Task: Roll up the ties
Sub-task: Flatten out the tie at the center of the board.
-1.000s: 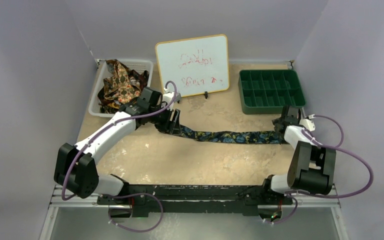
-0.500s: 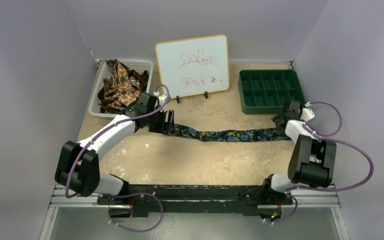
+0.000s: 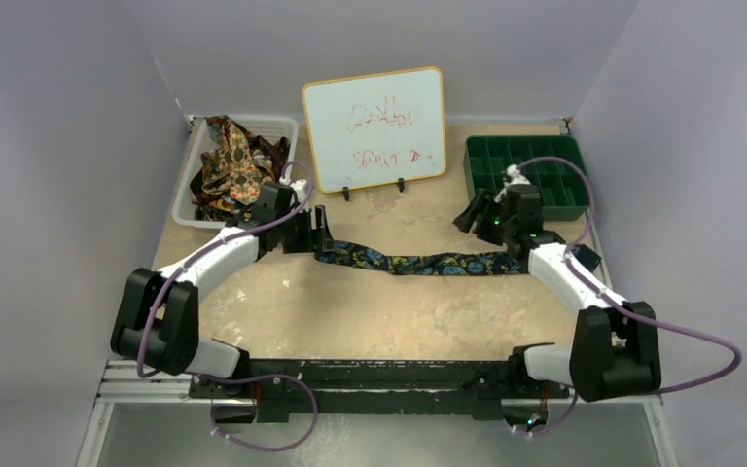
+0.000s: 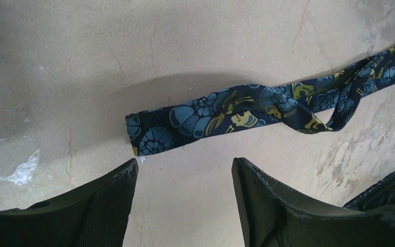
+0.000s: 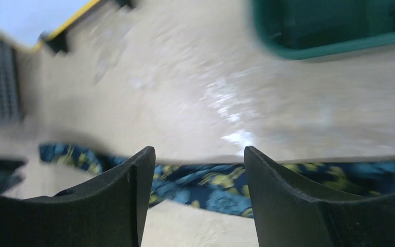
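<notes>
A dark navy tie (image 3: 418, 263) with blue and gold flowers lies stretched left to right across the tan table. My left gripper (image 3: 317, 232) hovers just beyond its left end, open and empty. In the left wrist view the tie's narrow end (image 4: 154, 135) lies flat just ahead of the left gripper (image 4: 185, 172), and the strip twists further right. My right gripper (image 3: 475, 214) hangs above the tie's right part, open and holding nothing. In the blurred right wrist view the tie (image 5: 200, 185) runs behind the right gripper (image 5: 199, 157). More ties (image 3: 235, 165) are heaped in a white basket.
The white basket (image 3: 191, 209) stands at the back left. A whiteboard (image 3: 374, 126) with red writing stands at the back centre. A green divided tray (image 3: 545, 195) sits at the back right, close behind my right wrist. Grey walls close in both sides.
The left gripper has moved slightly to the left, and the tie's left end has stayed in about the same place and now lies free. The right gripper has swung from the tie's right end up and leftward.
</notes>
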Action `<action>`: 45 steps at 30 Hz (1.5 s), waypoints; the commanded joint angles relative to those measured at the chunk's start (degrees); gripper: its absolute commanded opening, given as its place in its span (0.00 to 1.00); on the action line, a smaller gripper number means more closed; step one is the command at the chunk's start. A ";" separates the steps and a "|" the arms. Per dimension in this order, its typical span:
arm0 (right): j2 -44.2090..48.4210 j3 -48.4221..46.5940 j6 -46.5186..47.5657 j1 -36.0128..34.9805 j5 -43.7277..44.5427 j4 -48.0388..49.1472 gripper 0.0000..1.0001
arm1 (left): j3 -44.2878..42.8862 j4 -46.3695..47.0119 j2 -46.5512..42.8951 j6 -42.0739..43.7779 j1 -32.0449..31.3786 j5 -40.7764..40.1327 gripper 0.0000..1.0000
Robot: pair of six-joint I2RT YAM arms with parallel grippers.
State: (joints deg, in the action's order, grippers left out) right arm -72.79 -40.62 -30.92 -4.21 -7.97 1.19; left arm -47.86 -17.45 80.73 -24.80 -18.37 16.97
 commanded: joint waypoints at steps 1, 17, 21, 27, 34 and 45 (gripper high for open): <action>-1.86 -3.85 5.13 -6.05 -8.84 1.49 0.67 | 1.45 7.20 2.69 -3.15 0.35 0.47 0.65; -10.79 -12.06 11.39 -18.02 -20.07 -2.53 0.62 | 4.34 13.60 8.11 -3.12 0.44 -6.52 0.47; -14.04 -13.89 12.48 -21.04 -15.19 -5.37 0.61 | 4.81 12.42 6.73 -2.89 0.38 -6.69 0.35; -19.13 -17.52 13.23 -25.80 -8.76 -7.98 0.59 | 5.96 8.80 3.49 -2.61 0.44 -7.94 0.30; -24.68 -21.12 14.96 -27.99 -4.42 -11.40 0.53 | 9.63 3.84 -3.69 -3.39 0.52 -11.05 0.28; -29.69 -24.64 16.54 -30.28 -3.54 -13.85 0.53 | 10.72 -3.03 -8.72 -7.59 0.53 -14.75 0.26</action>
State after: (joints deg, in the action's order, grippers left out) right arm -101.36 -61.93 -16.36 -33.17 -12.73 -10.33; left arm -37.50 -17.08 74.24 -29.87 -18.37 4.40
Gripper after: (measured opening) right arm 0.536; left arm 0.231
